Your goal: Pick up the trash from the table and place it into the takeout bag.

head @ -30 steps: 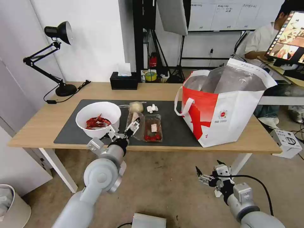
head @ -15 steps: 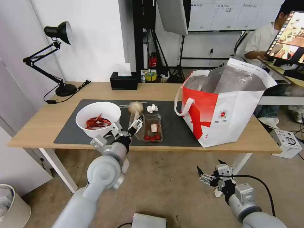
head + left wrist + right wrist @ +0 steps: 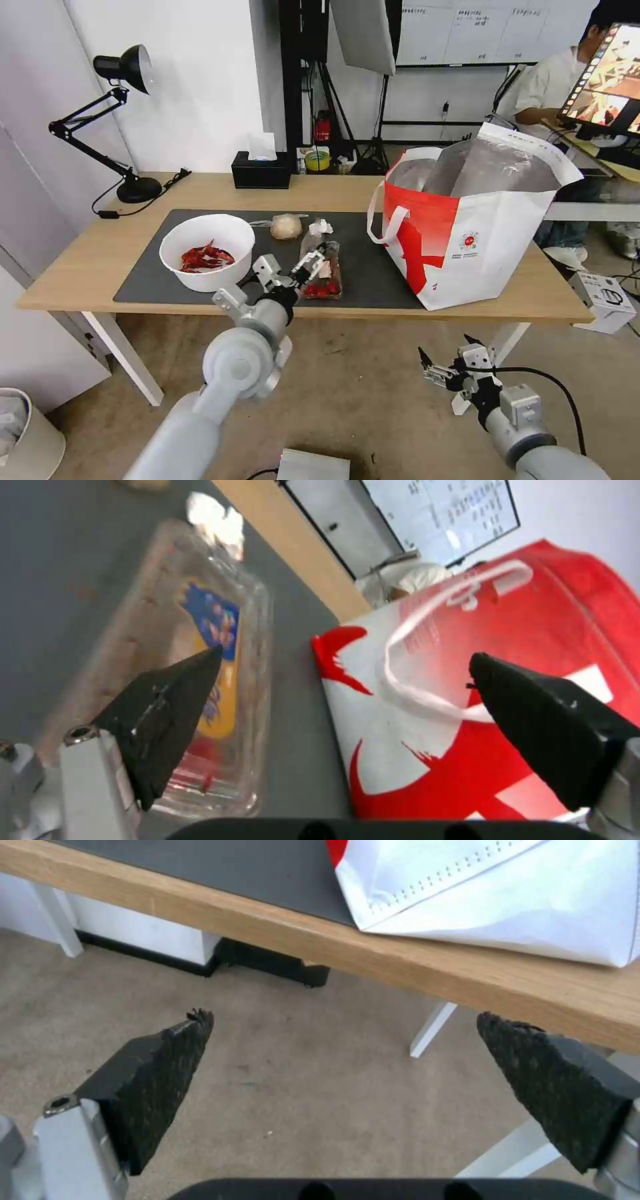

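Light-wood counter (image 3: 80, 267) with a dark mat (image 3: 373, 267) spans the middle of the head view, white wall and studio stands behind.

Left to right on the mat: one white bowl (image 3: 207, 251) of red shells at centre left; one clear bag (image 3: 285, 226) with a beige lump behind it; one crumpled tissue (image 3: 321, 227); one clear plastic box (image 3: 323, 270) of tomatoes at centre. One takeout bag (image 3: 467, 227), white and red with its mouth open, stands on the counter at centre right.

Left gripper (image 3: 304, 266) hangs over the near end of the plastic box, tips spread apart with nothing between them; its wrist view shows one tip above the box (image 3: 200, 680) and the bag's red panel (image 3: 507, 670) beyond the other. Right gripper (image 3: 448, 365) idles at lower right, below the counter's edge, likewise spread and empty.

Progress, as judged: no item appears to be in the bag. All four pieces of trash remain on the mat, so the full job is outstanding. The box looks to be the first target.
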{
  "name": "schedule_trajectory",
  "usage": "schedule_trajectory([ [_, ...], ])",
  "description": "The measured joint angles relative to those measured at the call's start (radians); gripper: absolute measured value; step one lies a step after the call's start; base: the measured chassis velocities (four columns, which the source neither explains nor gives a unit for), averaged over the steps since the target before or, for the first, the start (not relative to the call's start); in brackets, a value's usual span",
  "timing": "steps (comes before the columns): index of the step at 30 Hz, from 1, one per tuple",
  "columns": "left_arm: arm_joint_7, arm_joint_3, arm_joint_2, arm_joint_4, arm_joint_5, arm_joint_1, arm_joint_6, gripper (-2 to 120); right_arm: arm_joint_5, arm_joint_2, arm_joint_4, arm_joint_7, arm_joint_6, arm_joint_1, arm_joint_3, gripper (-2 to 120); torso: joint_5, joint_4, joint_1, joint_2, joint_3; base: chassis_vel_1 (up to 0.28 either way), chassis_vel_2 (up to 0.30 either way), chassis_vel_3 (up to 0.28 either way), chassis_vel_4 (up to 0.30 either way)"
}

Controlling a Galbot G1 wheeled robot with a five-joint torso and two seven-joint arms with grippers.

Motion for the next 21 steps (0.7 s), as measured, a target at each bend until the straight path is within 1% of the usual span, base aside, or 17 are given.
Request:
schedule_trajectory([
  [3,0.000,0.021,-0.001,0.013,0.009,-0.019,0.006,100,0.000,0.000,0.005,0.000,0.000,-0.004,0.006,100,-0.0001,-0.0001,0.000,0.000,0.000,0.000,0.000,0.000,0.000],
  [5,0.000,0.021,-0.001,0.013,0.009,-0.019,0.006,100,0.000,0.000,0.005,0.000,0.000,-0.004,0.006,100,-0.0001,-0.0001,0.000,0.000,0.000,0.000,0.000,0.000,0.000],
  [6,0.005,0.035,0.011,0.027,0.059,-0.032,0.025,100,0.002,0.000,0.010,0.000,0.002,-0.008,0.011,100,0.0000,-0.0001,0.000,0.000,0.000,0.000,0.000,0.000,0.000],
  [7,0.013,0.039,0.018,0.033,0.082,-0.034,0.028,100,0.002,0.000,0.012,0.000,0.004,-0.009,0.012,100,0.0000,-0.0001,0.000,0.000,0.000,0.000,0.000,0.000,0.000],
  [8,0.013,0.039,0.018,0.033,0.082,-0.034,0.028,100,0.002,0.000,0.012,0.000,0.004,-0.009,0.012,100,0.0000,-0.0001,0.000,0.000,0.000,0.000,0.000,0.000,0.000],
  [11,0.060,0.051,0.065,0.043,0.165,-0.043,0.050,100,0.004,0.000,0.012,-0.005,0.021,-0.011,0.012,100,-0.0002,0.0002,0.000,0.000,0.000,0.000,0.000,0.000,0.000],
  [12,0.060,0.051,0.065,0.043,0.165,-0.043,0.050,100,0.004,0.000,0.012,-0.005,0.021,-0.011,0.012,100,-0.0002,0.0002,0.000,0.000,0.000,0.000,0.000,0.000,0.000],
  [13,0.092,0.054,0.092,0.048,0.195,-0.052,0.054,100,0.005,0.000,0.012,-0.006,0.022,-0.009,0.011,100,-0.0003,0.0001,0.000,0.000,0.000,0.000,0.000,0.000,0.000],
  [15,0.152,0.061,0.143,0.057,0.236,-0.078,0.064,92,0.017,-0.001,0.013,-0.007,0.027,-0.001,0.009,100,-0.0003,0.0000,0.000,0.000,0.000,0.000,0.000,0.000,0.000],
  [16,0.152,0.061,0.143,0.057,0.236,-0.078,0.064,92,0.017,-0.001,0.013,-0.007,0.027,-0.001,0.009,100,-0.0003,0.0000,0.000,0.000,0.000,0.000,0.000,0.000,0.000],
  [17,0.185,0.069,0.175,0.065,0.271,-0.092,0.067,88,0.036,-0.003,0.015,-0.006,0.030,0.003,0.006,100,-0.0003,0.0000,0.000,0.000,0.000,0.000,0.000,0.000,0.000],
  [18,0.230,0.091,0.224,0.076,0.334,-0.113,0.067,82,0.084,-0.007,0.022,-0.002,0.036,0.009,0.001,100,-0.0001,0.0001,0.000,0.000,0.000,0.000,0.000,0.000,0.000],
  [19,0.254,0.104,0.246,0.081,0.366,-0.124,0.066,80,0.118,-0.009,0.027,0.000,0.040,0.014,-0.001,100,-0.0002,0.0002,0.000,0.000,0.000,0.000,0.000,0.000,0.000],
  [20,0.254,0.104,0.246,0.081,0.366,-0.124,0.066,80,0.118,-0.009,0.027,0.000,0.040,0.014,-0.001,100,-0.0002,0.0002,0.000,0.000,0.000,0.000,0.000,0.000,0.000],
  [21,0.303,0.130,0.287,0.092,0.429,-0.143,0.056,74,0.169,-0.012,0.034,0.003,0.046,0.021,-0.002,100,-0.0002,0.0001,0.000,0.000,0.000,0.000,0.000,0.000,0.000],
])
